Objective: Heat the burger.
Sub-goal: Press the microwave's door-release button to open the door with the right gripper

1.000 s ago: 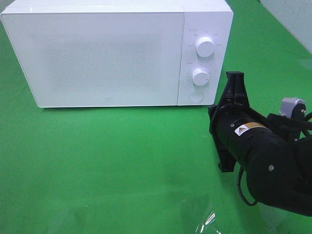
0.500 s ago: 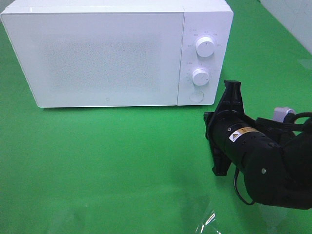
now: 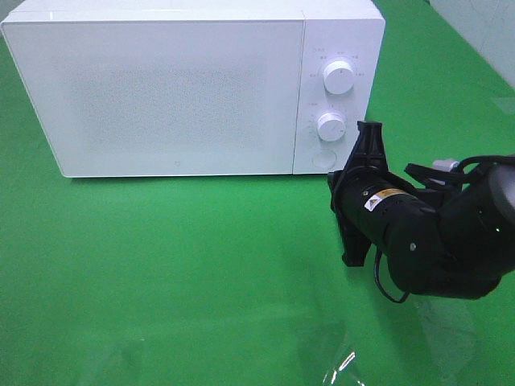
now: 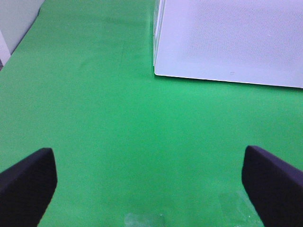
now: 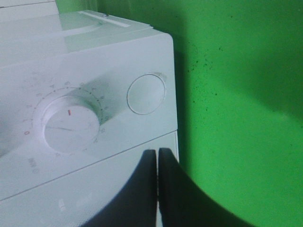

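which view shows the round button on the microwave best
The right wrist view: the button sits close and large, unobstructed, beside the lower knob. The exterior high view shows the button small and distant. The left wrist view shows only the microwave door, no button.

This is a robotics test bench, not a kitchen. A plain green cloth covers the surface, where a white microwave stands beside a black robot arm.
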`<state>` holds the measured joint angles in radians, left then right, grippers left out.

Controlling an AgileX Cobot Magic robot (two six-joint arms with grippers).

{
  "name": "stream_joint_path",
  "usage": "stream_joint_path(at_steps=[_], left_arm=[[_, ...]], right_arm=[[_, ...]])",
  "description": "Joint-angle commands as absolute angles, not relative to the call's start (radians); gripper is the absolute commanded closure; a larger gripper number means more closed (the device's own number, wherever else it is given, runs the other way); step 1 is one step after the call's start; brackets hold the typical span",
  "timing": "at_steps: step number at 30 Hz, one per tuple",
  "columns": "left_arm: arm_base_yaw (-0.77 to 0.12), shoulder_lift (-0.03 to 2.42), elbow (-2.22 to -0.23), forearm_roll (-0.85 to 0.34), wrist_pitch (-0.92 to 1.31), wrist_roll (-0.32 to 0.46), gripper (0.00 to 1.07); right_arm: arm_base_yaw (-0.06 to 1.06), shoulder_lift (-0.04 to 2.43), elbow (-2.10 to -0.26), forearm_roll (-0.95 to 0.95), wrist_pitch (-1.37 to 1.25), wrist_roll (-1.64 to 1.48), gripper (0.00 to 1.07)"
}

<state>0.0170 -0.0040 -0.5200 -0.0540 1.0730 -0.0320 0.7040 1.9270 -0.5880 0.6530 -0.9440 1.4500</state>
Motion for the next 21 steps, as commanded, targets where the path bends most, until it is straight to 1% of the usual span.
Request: stream_joint_path(at_steps=[1,4,6,11,21], left_arm=[[0.019,-0.01,-0.517,-0.059,1.066,-0.033,0.08],[0.019,-0.01,-0.517,-0.059,1.066,-0.033,0.08],[0.019,-0.01,-0.517,-0.059,1.066,-0.033,0.08],[0.019,-0.01,-0.517,-0.059,1.066,-0.033,0.08],[0.019,-0.01,-0.517,-0.059,1.066,-0.033,0.08]], right_arm=[[0.665,1.959,-0.631,0.618,-0.913,1.459,1.07],[0.656,1.968,-0.641,0.613,-0.906,1.459,1.07],[0.619,1.997,-0.675,0.582,-0.899,1.463,1.07],[0.585,2.024,-0.726,0.554,-0.87,1.462,1.07],[0.541,2.092,-0.816,0.532,-0.845,1.458,1.07]])
